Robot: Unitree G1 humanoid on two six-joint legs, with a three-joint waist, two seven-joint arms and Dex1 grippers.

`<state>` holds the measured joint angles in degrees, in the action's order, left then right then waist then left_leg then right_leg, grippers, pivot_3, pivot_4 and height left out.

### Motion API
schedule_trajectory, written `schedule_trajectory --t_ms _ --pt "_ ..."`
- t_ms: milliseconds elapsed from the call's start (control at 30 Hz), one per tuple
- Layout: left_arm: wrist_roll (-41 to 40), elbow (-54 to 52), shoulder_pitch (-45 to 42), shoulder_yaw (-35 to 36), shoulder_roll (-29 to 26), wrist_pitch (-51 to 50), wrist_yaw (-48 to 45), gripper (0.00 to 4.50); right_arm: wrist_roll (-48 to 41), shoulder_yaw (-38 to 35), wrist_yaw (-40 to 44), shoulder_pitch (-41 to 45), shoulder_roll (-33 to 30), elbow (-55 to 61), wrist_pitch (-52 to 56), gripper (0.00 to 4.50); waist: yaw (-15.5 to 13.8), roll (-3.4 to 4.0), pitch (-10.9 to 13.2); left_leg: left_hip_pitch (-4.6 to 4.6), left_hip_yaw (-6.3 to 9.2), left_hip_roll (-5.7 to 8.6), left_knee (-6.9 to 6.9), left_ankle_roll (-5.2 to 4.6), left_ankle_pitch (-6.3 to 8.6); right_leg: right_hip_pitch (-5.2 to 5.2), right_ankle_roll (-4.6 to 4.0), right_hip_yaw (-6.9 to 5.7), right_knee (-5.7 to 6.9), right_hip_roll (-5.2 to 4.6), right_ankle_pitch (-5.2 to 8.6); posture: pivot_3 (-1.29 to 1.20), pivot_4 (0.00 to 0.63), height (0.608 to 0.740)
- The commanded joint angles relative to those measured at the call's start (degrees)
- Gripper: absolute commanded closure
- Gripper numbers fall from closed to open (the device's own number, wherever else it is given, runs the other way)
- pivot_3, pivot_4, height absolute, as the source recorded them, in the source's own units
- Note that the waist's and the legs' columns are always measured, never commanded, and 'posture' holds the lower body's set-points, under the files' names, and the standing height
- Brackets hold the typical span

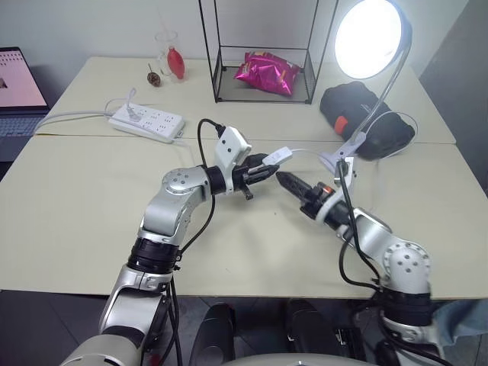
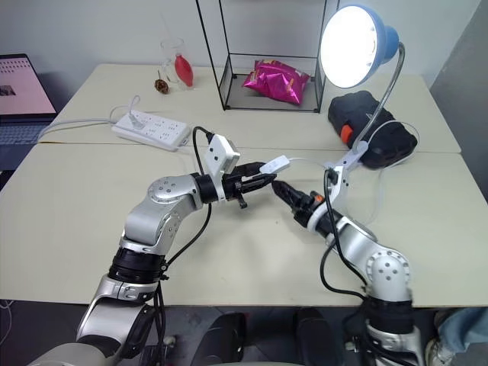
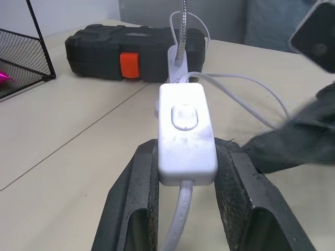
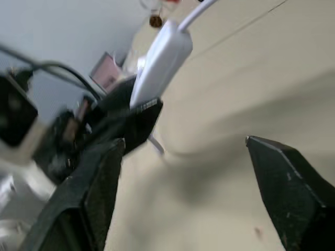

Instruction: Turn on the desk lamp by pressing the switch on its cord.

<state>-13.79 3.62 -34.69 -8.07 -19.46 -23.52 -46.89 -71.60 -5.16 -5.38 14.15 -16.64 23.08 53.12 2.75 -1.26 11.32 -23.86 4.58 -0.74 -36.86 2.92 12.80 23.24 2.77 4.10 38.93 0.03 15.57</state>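
My own black left fingers (image 3: 137, 201) cover the lower sides of the small white oblong rocker switch (image 3: 187, 130), and the thin white cord (image 3: 178, 222) leaves by the picture's edge below it. A blurred dark shape (image 3: 293, 136) hides the cord's far run. The open laptop (image 1: 17, 91) is cut at the edge. My right fingers (image 4: 285, 188) are smeared, bases cropped.

Tables: two pale beige tables (image 1: 91, 191) pushed together, a seam running across between them.
Wall: plain light grey wall (image 1: 91, 27) behind the far table.
Right side: darker grey panel (image 1: 465, 84) beyond the table edge.
Floor: dark floor (image 1: 46, 328) below the near edge.
Light: bright, even.
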Motion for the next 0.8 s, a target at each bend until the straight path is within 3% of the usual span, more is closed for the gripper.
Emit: schedule_trajectory --t_ms 33,200,333,533,600,633,800 --pt "3.22 3.28 1.32 -2.18 -1.56 4.93 -1.21 3.39 9.87 3.47 16.21 0.55 -17.84 12.51 0.63 0.0 -0.03 0.1 0.05 0.0 -0.03 0.06 0.0 0.0 0.0 0.0 0.01 0.03 0.0 -0.05 0.0 0.0 0.15 0.74" --pt "5.8 8.34 2.2 -4.27 -1.57 9.14 -2.29 3.39 20.12 6.01 32.88 3.32 -33.79 15.79 -4.65 0.0 -0.03 0.09 0.06 0.02 0.0 0.01 0.03 0.0 0.0 0.0 0.03 -0.01 -0.05 0.02 0.02 0.0 0.15 0.74" --pt "7.31 12.1 2.16 -5.04 -0.75 12.41 -2.26 3.39 25.16 6.08 40.4 4.08 -38.41 13.55 -8.13 0.0 -0.15 0.04 0.07 0.02 -0.01 -0.01 0.0 0.0 0.0 -0.02 0.04 -0.02 -0.06 0.03 0.02 0.0 0.15 0.74" --pt "8.81 14.73 2.4 -5.55 -0.27 14.29 -2.53 3.39 29.56 5.19 46.06 3.54 -39.26 10.32 -11.11 0.0 -0.43 0.01 0.08 -0.01 -0.04 0.03 -0.02 0.0 0.0 -0.02 0.05 -0.01 -0.08 -0.04 0.02 0.0 0.15 0.74" --pt "9.29 14.87 2.48 -5.81 -0.3 14.58 -2.69 2.69 30.34 4.6 47.53 3.01 -39.43 9.4 -11.72 0.0 -0.51 0.01 0.08 -0.01 -0.03 0.02 -0.02 0.0 0.0 -0.02 0.05 -0.01 -0.08 -0.04 0.02 0.0 0.15 0.74" --pt "9.42 14.9 2.47 -5.78 -0.24 14.64 -2.72 2.63 30.81 4.38 48.25 2.73 -39.44 8.95 -12.06 0.0 -0.56 0.01 0.08 -0.01 -0.04 0.02 -0.02 0.0 0.0 -0.02 0.04 -0.01 -0.07 -0.04 0.01 0.0 0.15 0.74" --pt "9.23 14.18 2.84 -5.12 0.0 14.53 -2.6 1.49 32.67 4.46 50.98 2.66 -39.08 7.49 -13.06 0.0 -0.79 0.01 0.08 0.0 -0.03 0.03 -0.03 0.0 0.0 -0.02 0.05 -0.01 -0.06 -0.04 0.01 0.0 0.15 0.74"
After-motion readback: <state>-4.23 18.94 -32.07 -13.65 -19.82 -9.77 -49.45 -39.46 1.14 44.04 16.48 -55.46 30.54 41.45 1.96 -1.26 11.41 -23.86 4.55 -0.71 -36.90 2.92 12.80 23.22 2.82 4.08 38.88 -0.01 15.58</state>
